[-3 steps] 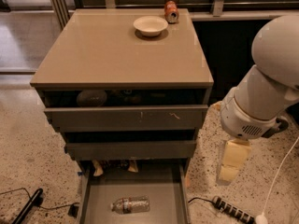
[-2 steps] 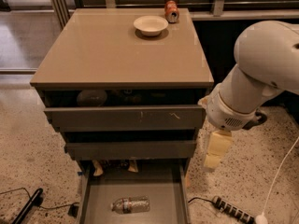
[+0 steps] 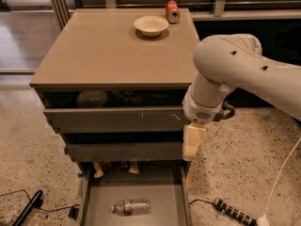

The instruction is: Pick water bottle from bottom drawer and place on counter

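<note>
Gripper (image 3: 193,144) points down | cabinet's (image 3: 117,120) right front edge | arm (image 3: 225,67) bent

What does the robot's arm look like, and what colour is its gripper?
The arm is fat, round and white, like a big tube, with a few small dark holes. A dark loop sticks out near its wrist. The gripper is a pale cream block, hanging above the right rim of the bottom drawer.

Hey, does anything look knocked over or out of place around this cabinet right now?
The water bottle lies on its side in the open bottom drawer, and the soda can at the back edge of the counter stands upright. The gripper hangs by the right front of the cabinet, above the drawer, touching neither.
</note>
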`<state>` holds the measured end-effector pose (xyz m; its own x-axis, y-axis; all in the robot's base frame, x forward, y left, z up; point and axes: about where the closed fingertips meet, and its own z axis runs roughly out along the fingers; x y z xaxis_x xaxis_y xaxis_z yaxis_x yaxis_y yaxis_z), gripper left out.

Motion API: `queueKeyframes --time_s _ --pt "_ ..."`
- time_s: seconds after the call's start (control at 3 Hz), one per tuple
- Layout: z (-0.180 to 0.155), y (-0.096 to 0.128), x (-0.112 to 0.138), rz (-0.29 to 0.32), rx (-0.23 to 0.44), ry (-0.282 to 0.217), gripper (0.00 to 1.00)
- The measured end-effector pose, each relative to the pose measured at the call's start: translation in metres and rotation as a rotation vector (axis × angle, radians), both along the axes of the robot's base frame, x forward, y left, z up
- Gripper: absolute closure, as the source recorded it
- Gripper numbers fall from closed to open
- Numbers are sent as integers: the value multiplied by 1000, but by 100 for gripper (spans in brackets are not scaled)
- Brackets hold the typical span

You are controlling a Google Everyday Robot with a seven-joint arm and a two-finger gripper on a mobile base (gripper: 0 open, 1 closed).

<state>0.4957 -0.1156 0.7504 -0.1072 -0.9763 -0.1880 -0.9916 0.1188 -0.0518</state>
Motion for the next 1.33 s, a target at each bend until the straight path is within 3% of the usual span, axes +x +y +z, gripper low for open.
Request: queueKeyframes --time_s 0.33,0.67,1.33 --pt "0 0 0 0 0 0 0" --pt "8 15 9 38 5 11 0" --pt "-47 49 -6 148 29 111 0"
